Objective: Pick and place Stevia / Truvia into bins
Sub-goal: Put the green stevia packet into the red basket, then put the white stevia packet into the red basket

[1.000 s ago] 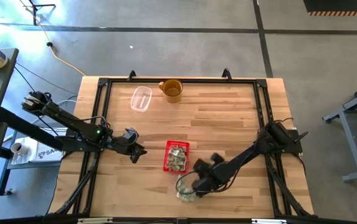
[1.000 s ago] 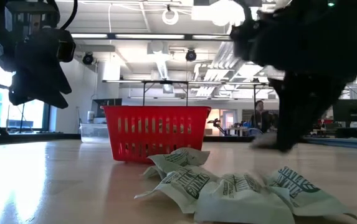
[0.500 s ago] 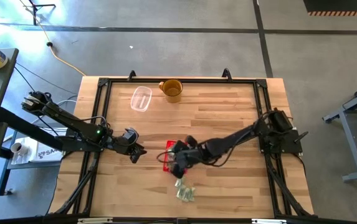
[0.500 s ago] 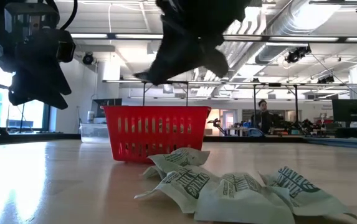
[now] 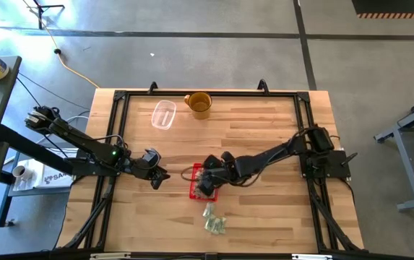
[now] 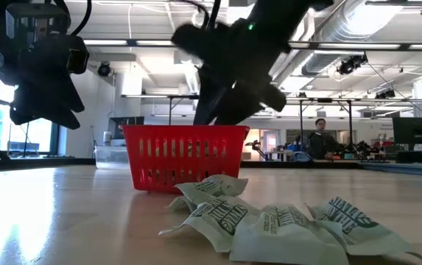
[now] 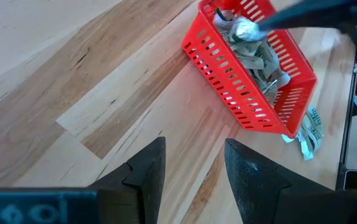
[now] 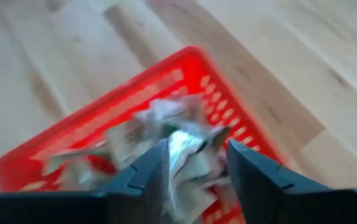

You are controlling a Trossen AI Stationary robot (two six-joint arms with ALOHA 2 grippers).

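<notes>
The red bin (image 5: 194, 191) sits at the table's middle, near the front, with several pale green and white Stevia packets (image 7: 259, 59) lying in it. More packets (image 5: 214, 221) lie loose on the wood nearer the front edge (image 6: 269, 217). My right gripper (image 8: 197, 146) hovers over the bin (image 8: 97, 109), pointing down into it with its fingers apart. One packet (image 8: 184, 149) shows in the gap at their tips. My left gripper (image 7: 194, 146) waits open to the left of the bin (image 5: 156, 177), above the bare wood. My right gripper has a crumpled packet (image 7: 243, 29) at its fingertips, just above the packets in the bin. The fingers come from above and from the table's right, slanting down. Whether they touch the packet, I cannot tell.
A clear plastic container (image 5: 164, 114) and a yellow-brown mug (image 5: 199, 105) stand near the far edge. Black frame rails (image 5: 113, 144) run along the table's sides. A person (image 6: 319, 136) shows in the room behind. Bare wood lies to the right of the bin.
My right gripper has left the loose packets near the front edge. It has risen and swung toward the far edge and the left, ending over the red bin. My left gripper has kept still.
</notes>
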